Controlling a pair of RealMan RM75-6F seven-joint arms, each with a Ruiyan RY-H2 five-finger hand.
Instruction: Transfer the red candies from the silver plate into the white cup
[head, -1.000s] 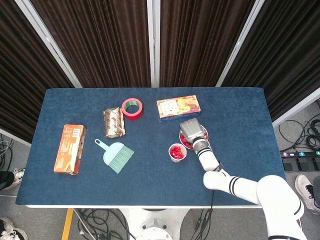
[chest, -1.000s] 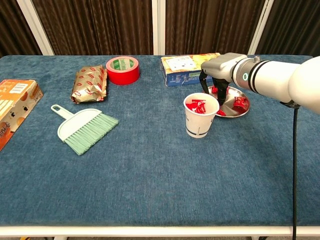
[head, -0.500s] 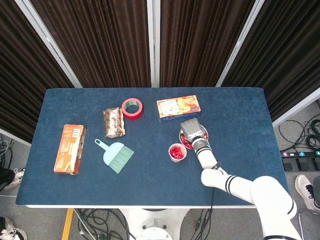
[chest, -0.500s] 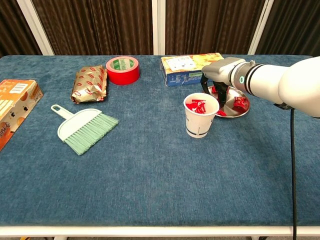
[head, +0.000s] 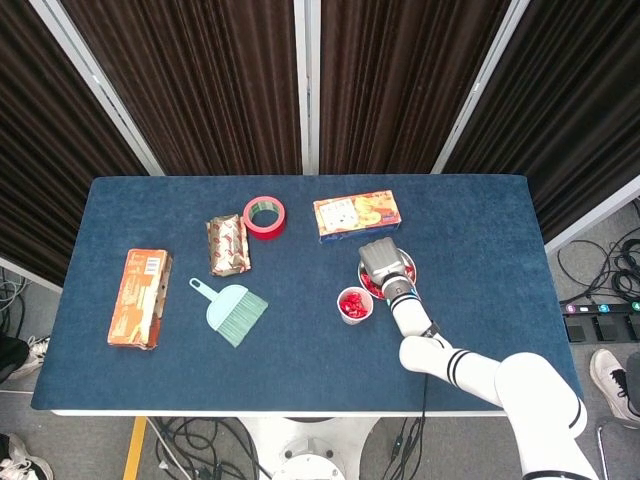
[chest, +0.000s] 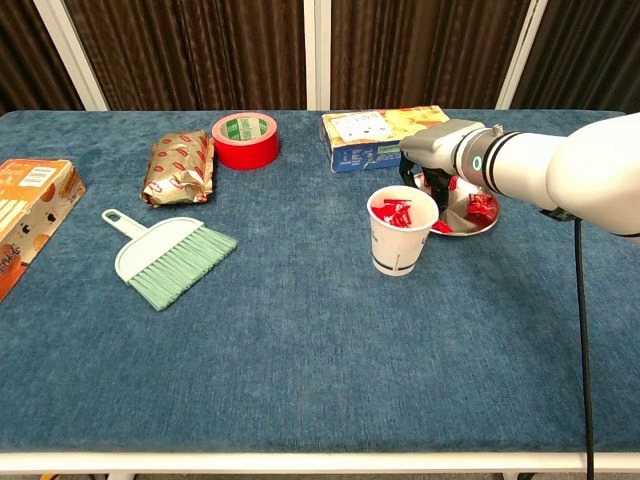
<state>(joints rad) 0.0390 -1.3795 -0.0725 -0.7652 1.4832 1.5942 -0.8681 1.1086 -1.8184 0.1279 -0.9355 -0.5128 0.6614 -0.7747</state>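
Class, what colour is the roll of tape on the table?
Red, with a green inner core; the tape roll shows best in the chest view.

We see only the right arm, reaching in from the lower right across the table, white forearm with a black-banded wrist. Right hand (head: 384, 262) (chest: 432, 146) is palm-down, fingers pointing downward. Whether those fingers are closed or holding anything, we can't tell. Left arm isn't visible in either view.

Bright even light, soft faint shadows, sharp focus, slight wide-angle edge distortion
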